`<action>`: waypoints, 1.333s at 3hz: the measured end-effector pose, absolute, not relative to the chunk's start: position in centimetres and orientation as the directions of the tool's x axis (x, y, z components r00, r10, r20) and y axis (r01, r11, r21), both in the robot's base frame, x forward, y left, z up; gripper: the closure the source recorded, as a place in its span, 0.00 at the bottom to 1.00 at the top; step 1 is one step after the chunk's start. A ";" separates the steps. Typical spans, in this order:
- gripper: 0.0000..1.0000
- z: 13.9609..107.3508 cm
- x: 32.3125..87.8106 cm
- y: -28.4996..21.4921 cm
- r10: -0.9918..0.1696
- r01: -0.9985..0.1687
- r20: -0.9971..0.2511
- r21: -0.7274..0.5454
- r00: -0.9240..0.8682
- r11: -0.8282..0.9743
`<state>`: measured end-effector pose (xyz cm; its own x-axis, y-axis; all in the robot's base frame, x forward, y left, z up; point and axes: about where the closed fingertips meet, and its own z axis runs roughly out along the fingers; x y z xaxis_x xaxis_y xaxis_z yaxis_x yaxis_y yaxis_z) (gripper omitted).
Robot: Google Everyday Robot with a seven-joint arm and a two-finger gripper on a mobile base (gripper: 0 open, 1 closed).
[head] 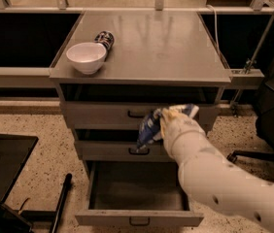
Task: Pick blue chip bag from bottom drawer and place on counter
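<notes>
The blue chip bag [149, 127] hangs crumpled from my gripper [168, 120], which is shut on it in front of the top and middle drawer fronts, well above the bottom drawer. The bottom drawer [137, 217] is pulled out and its inside looks bare. The grey counter [151, 47] lies above and behind the gripper. My white arm comes in from the lower right.
A white bowl [86, 57] stands at the counter's front left, with a dark patterned can [105, 39] lying behind it. A black office chair [273, 125] is at the right. A dark flat-topped stand is on the floor at the left.
</notes>
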<state>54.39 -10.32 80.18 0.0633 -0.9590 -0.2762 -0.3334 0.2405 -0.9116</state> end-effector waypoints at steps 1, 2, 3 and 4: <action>1.00 83.8 55.9 -9.6 -0.950 -0.280 -0.302 -0.921 0.076 0.270; 1.00 84.5 56.2 -9.6 -0.942 -0.291 -0.329 -0.910 0.074 0.295; 1.00 87.7 58.7 -9.3 -0.911 -0.299 -0.396 -0.888 0.110 0.350; 1.00 92.7 63.8 -8.6 -0.855 -0.286 -0.496 -0.849 0.149 0.443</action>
<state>63.81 -8.56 92.75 0.1492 -0.8552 -0.4964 -0.2864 0.4432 -0.8495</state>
